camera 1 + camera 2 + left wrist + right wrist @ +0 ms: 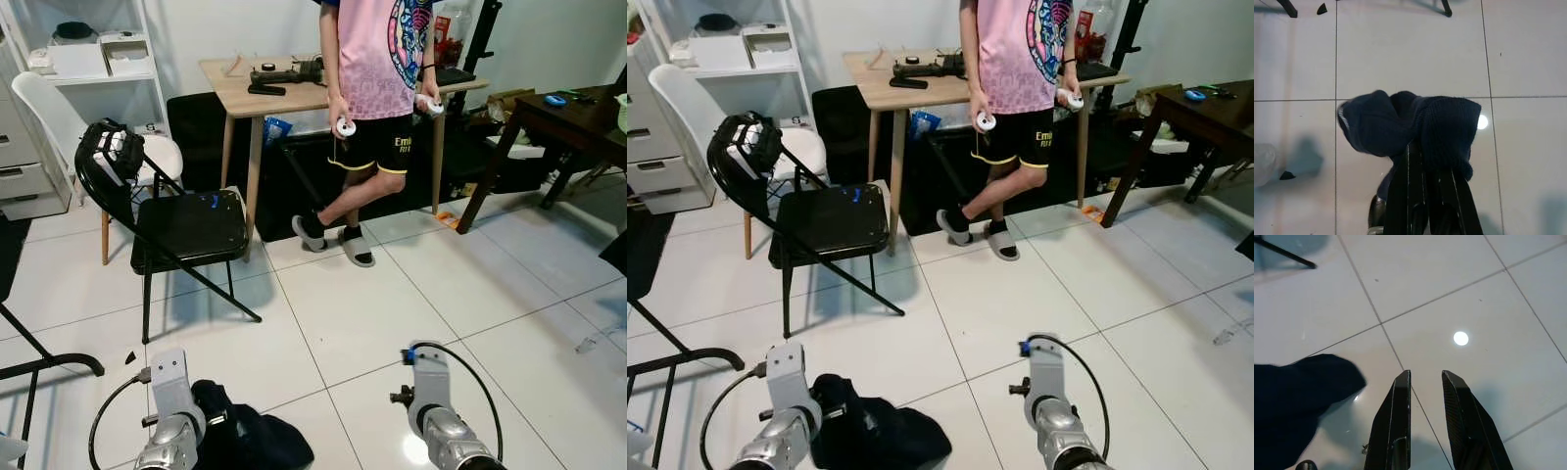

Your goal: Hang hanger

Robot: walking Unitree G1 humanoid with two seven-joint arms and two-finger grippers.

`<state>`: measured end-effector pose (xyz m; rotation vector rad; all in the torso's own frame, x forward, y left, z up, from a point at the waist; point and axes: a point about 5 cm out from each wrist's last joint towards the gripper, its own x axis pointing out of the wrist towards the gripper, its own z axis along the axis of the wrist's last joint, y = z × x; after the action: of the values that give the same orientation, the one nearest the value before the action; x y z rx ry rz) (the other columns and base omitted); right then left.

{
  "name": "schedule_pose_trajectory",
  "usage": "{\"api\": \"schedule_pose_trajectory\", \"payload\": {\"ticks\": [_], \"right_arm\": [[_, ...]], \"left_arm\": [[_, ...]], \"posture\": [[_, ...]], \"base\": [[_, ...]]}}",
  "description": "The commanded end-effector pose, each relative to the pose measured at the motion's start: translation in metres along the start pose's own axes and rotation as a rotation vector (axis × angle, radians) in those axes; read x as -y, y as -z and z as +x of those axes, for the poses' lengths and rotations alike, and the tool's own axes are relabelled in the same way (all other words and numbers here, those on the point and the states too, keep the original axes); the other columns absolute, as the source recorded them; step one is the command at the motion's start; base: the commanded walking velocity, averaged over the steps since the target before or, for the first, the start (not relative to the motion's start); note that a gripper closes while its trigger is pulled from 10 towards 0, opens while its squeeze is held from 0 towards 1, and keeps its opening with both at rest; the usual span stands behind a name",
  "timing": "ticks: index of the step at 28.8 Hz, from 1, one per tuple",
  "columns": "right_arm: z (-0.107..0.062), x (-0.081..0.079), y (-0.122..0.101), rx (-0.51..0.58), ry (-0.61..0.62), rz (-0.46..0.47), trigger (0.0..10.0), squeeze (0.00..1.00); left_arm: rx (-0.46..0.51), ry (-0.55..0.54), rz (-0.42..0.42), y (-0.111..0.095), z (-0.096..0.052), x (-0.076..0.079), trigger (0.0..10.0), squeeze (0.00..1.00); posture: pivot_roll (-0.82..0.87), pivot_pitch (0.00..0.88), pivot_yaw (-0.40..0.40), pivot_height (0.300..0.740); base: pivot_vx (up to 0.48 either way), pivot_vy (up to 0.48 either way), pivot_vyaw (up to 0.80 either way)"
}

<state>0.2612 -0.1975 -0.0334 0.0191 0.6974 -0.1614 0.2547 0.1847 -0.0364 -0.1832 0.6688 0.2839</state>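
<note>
A dark navy knitted garment (1405,125) hangs above the white tiled floor, and my left gripper (1422,149) is shut on it; its fingers press together into the cloth. In the left eye view the same garment (240,431) shows low down beside my left arm (171,411). My right gripper (1425,377) is open over bare tiles with nothing between its fingers, and the garment's edge (1298,396) lies off to one side of it. No hanger can be made out.
A black folding chair (186,225) with a headset (110,152) on its backrest stands ahead to the left. A person (377,117) holding controllers leans at a wooden table (240,98). A dark table (563,113) stands at the right, a black rack leg (49,364) at the left.
</note>
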Motion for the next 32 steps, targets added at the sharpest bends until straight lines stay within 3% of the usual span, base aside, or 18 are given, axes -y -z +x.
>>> {"api": "schedule_pose_trajectory", "payload": {"ticks": [1, 7, 13, 24, 32], "right_arm": [[-0.001, 0.003, 0.007, -0.019, 0.02, 0.033, 10.0, 0.0], [-0.003, -0.015, 0.017, -0.082, -0.098, 0.06, 10.0, 0.0], [-0.003, -0.021, 0.016, -0.086, -0.143, 0.067, 10.0, 0.0], [-0.003, -0.023, 0.017, -0.094, -0.143, 0.062, 10.0, 0.0], [-0.003, -0.024, 0.017, -0.094, -0.165, 0.109, 10.0, 0.0]], "left_arm": [[0.023, 0.015, 0.031, -0.005, 0.001, 0.001, 10.0, 0.0], [0.02, 0.096, 0.136, -0.001, 0.0, 0.02, 10.0, 0.0], [0.014, 0.144, 0.164, 0.003, -0.002, 0.03, 10.0, 0.0], [0.0, 0.155, 0.164, 0.003, -0.001, 0.029, 10.0, 0.0], [0.017, 0.192, 0.17, 0.001, -0.001, 0.031, 10.0, 0.0]], "posture": [[-0.01, 0.048, -0.045, 0.74], [-0.01, 0.058, -0.039, 0.74], [-0.01, 0.062, -0.039, 0.74], [0.01, 0.074, -0.027, 0.74], [0.0, 0.071, -0.032, 0.74]], "base": [[0.0, 0.0, 0.0], [0.0, 0.0, 0.0], [0.0, 0.0, 0.0], [0.0, 0.0, 0.0], [0.0, 0.0, 0.0]]}}
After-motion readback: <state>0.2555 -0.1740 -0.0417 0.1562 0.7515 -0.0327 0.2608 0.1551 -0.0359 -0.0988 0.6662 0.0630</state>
